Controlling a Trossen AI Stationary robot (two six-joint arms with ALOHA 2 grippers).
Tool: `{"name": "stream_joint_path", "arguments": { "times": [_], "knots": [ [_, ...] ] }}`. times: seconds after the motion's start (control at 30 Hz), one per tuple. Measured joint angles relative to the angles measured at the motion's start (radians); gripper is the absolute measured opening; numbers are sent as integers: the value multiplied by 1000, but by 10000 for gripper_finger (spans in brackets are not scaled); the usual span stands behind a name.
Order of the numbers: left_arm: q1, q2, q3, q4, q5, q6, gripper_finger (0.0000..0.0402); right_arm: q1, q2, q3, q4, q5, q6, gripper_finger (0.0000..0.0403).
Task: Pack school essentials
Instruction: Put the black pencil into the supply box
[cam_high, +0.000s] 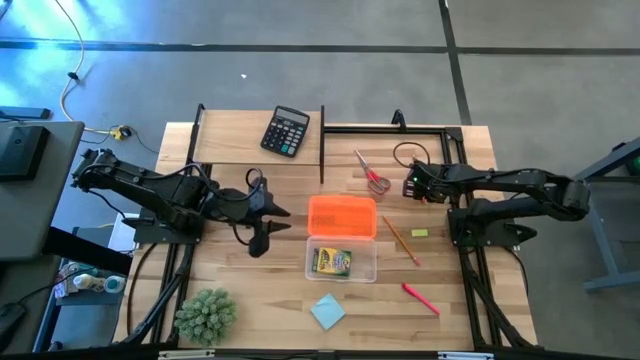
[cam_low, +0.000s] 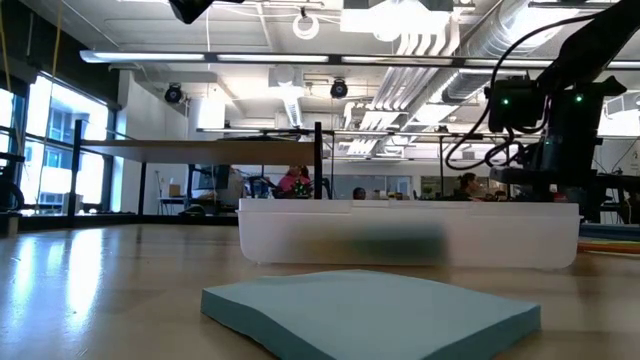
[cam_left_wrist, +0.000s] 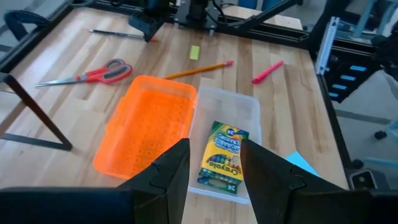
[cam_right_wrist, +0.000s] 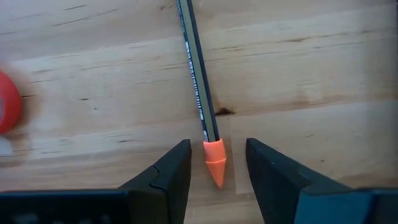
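Straddling an orange-capped pencil (cam_right_wrist: 200, 81), right fingers (cam_right_wrist: 163, 177), wrist-view only.

Orange lid (cam_high: 342, 215); yellow-green crayon pack (cam_high: 331, 262); red-handled scissors (cam_high: 372, 176); pink-red pen (cam_high: 421, 298); light-blue note pad (cam_high: 327, 311); black calculator (cam_high: 285, 131); pale wood bench (cam_high: 240, 290).

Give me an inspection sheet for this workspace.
Surface: wooden table.
Job's things: crayon pack in clear box; scissors, yellow pencil, eraser, red pen, note pad loose on the table.
Clutter: calculator, plant.
Grippers: left gripper open, empty, beside orange lid; right gripper open, fingers astride striped pencil.
Cables: loop at right arm; floor cable.
Surroundings: people beyond table.
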Motion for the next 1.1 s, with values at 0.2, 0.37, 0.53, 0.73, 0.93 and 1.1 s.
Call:
{"name": "stream_joint_path", "arguments": {
  "times": [0.2, 0.37, 0.53, 0.73, 0.93, 1.1],
  "knots": [
    [0, 0, 0, 0, -20, -2, 131, 0, 0, 0, -12, -9, 15, 115],
    [0, 0, 0, 1, -20, -2, 131, 0, 0, 0, -17, -11, 1, 92],
    [0, 0, 0, 37, -21, 0, 131, 0, 0, 0, -21, -12, -25, 67],
    [0, 0, 0, 52, -20, 0, 131, 0, 0, 0, -21, -18, -46, 42],
    [0, 0, 0, 52, -20, 0, 131, 0, 0, 0, -27, -20, -53, 28],
    [0, 0, 0, 52, -20, 0, 131, 0, 0, 0, -30, -21, -53, 27]
  ]
}}
